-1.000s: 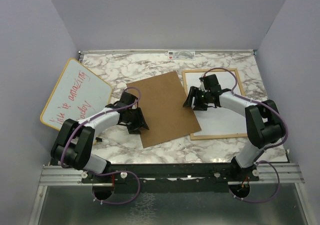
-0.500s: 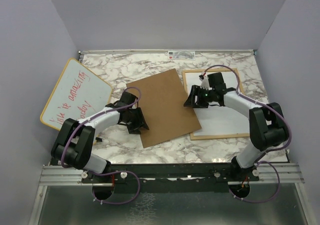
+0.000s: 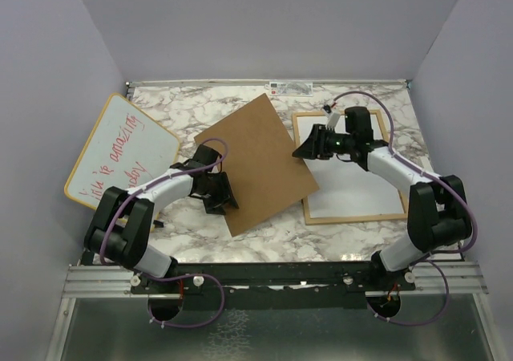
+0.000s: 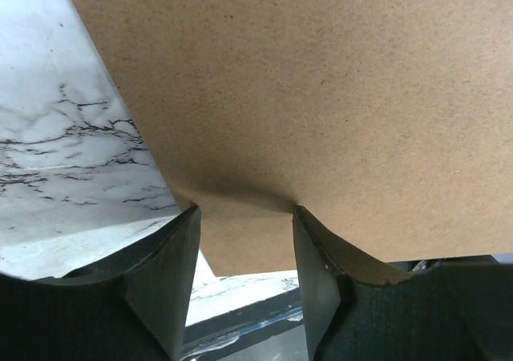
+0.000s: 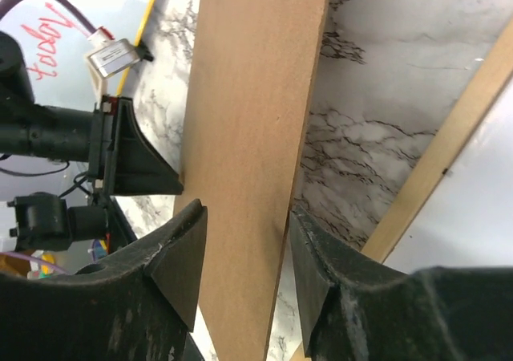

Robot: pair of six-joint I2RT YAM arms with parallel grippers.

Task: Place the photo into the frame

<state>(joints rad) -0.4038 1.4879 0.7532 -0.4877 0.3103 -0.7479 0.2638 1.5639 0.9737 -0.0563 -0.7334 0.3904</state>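
One marble table [image 3: 192, 104]; on it, picture centre, brown backing board [image 3: 256, 164]: stiff, light, right edge raised. Frame [image 3: 353, 219] lies flat centre-right: thin wood plus pane, fragile, so I'd grip a rail only. White sheet inside it is probably the photo [image 3: 361, 186], face down; floppy, slick paper, best pinched at a border corner or slid. Right arm folds in from lower right, wrist rolled, right gripper [image 3: 307, 147] part open at the board's right edge. Left arm reaches from lower left; left gripper [image 3: 220, 196] fingers apart, tips resting on the board near its left edge.
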